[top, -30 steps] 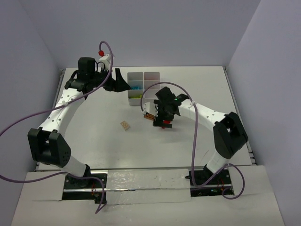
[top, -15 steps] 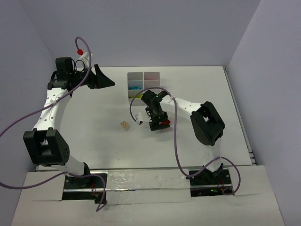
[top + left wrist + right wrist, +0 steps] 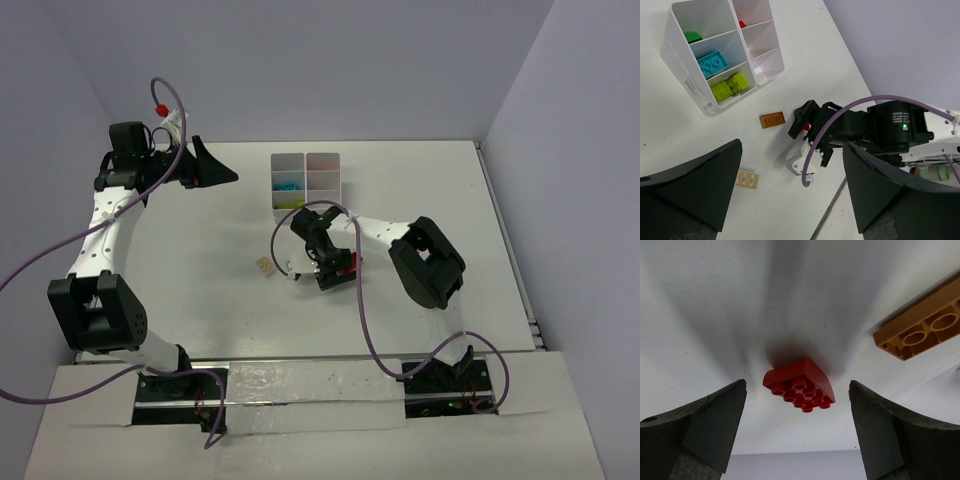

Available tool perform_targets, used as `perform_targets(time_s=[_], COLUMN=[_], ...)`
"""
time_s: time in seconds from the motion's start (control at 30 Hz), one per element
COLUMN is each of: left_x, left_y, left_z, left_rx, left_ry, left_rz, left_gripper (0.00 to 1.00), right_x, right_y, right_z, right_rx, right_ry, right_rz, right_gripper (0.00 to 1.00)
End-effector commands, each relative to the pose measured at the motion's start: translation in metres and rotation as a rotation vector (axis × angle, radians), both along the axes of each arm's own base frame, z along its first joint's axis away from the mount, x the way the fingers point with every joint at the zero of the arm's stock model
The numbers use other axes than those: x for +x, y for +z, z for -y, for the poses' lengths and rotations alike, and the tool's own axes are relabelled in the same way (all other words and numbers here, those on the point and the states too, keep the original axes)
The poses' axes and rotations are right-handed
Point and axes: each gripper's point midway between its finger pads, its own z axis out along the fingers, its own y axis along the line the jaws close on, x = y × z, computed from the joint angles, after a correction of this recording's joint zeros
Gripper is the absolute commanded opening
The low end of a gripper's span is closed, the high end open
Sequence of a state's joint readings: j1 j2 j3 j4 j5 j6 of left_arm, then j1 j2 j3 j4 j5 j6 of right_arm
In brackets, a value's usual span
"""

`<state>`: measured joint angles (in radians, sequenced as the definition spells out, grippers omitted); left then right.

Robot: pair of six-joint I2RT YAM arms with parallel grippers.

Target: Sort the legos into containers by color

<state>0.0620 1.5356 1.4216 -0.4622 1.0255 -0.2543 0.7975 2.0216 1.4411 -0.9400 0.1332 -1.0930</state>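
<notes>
A red brick [image 3: 805, 376] lies on the white table between the open fingers of my right gripper [image 3: 797, 385], with a gap on each side. From above, the right gripper [image 3: 335, 268] sits low over the red brick [image 3: 349, 262]. An orange-brown brick [image 3: 920, 327] lies beside it and also shows in the left wrist view [image 3: 772, 120]. A tan brick [image 3: 266, 267] lies to the left. The white six-compartment tray [image 3: 306, 160] holds a green [image 3: 692, 36], a cyan [image 3: 714, 62], a lime [image 3: 730, 86] and a red brick [image 3: 742, 23]. My left gripper [image 3: 215, 170] is open and empty, raised left of the tray.
Grey walls close the table at the back and both sides. A purple cable [image 3: 355, 300] loops from the right arm over the table near the red brick. The right arm's elbow [image 3: 430, 262] rests to the right of the bricks.
My right gripper has turned and come down around the red brick. My left arm has pulled back from the tray to the far left.
</notes>
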Motion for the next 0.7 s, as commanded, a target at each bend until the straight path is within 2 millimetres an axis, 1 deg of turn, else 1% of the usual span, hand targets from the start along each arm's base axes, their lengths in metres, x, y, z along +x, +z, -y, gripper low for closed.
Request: perform_targets(time_s=[0.0, 0.07, 0.17, 0.3, 0.4, 0.47, 0.6, 0.67], left_x=[-0.001, 0.000, 0.001, 0.003, 0.003, 0.004, 0.003, 0.003], left_y=[0.015, 0.014, 0.014, 0.012, 0.012, 0.011, 0.010, 0.010], left_z=[-0.001, -0.002, -0.002, -0.003, -0.003, -0.004, -0.003, -0.003], left_rx=[-0.009, -0.009, -0.006, -0.007, -0.008, -0.006, -0.006, -0.006], left_ry=[-0.018, -0.015, -0.013, -0.011, -0.010, -0.008, -0.010, -0.011], left_rz=[0.038, 0.038, 0.038, 0.032, 0.031, 0.028, 0.027, 0.028], left_gripper=[0.91, 0.92, 0.92, 0.92, 0.92, 0.92, 0.92, 0.92], right_x=[0.009, 0.008, 0.005, -0.001, -0.003, -0.003, -0.003, -0.005], right_y=[-0.007, -0.010, -0.014, -0.018, -0.021, -0.022, -0.023, -0.022], right_z=[0.005, 0.005, 0.007, 0.003, 0.001, 0.002, -0.001, -0.004], right_rx=[-0.076, -0.089, -0.110, -0.112, -0.117, -0.124, -0.123, -0.121], right_ry=[0.053, 0.074, 0.106, 0.129, 0.143, 0.152, 0.163, 0.164], right_rz=[0.085, 0.100, 0.121, 0.123, 0.126, 0.129, 0.140, 0.138], right_gripper=[0.87, 0.86, 0.81, 0.77, 0.70, 0.68, 0.62, 0.54])
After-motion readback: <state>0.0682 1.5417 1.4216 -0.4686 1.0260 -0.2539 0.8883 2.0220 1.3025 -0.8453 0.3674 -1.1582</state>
